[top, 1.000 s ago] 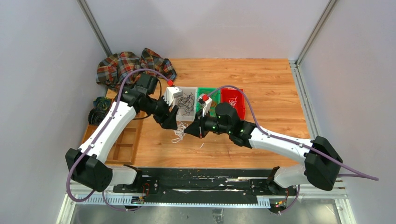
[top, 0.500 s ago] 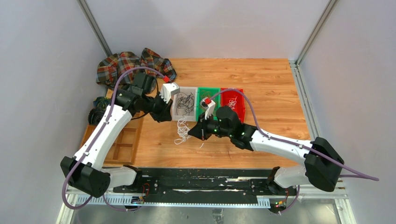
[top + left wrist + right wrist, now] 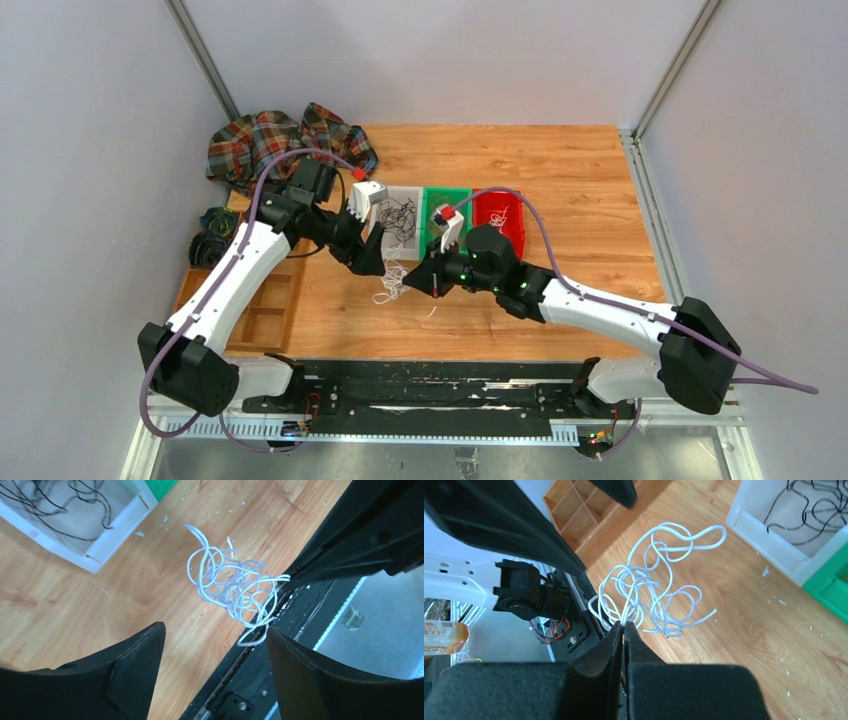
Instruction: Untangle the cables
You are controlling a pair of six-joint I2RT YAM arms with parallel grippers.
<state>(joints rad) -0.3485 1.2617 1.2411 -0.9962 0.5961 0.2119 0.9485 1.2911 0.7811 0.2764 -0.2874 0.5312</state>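
A tangle of white cables (image 3: 389, 284) hangs just above the wooden table, pinched at one side by my right gripper (image 3: 418, 281). In the right wrist view that gripper (image 3: 623, 625) is shut on a few strands of the white cables (image 3: 649, 587). My left gripper (image 3: 376, 262) sits just left of the tangle. In its wrist view the left gripper (image 3: 215, 630) stands open, with the white cables (image 3: 230, 582) beyond its fingertips and nothing between them. More cables, black ones (image 3: 399, 220), lie in a white bin (image 3: 408, 190).
A green bin (image 3: 444, 196) and a red bin (image 3: 510, 235) stand next to the white one. A wooden divided tray (image 3: 255, 310) lies at the left. Dark coiled rolls (image 3: 210, 238) and a plaid cloth (image 3: 275, 140) lie at the back left. The table's front rail (image 3: 430, 385) is near.
My left gripper drew back to the upper left, then returned beside the tangle with its jaws open. The right gripper kept its hold and shifted slightly.
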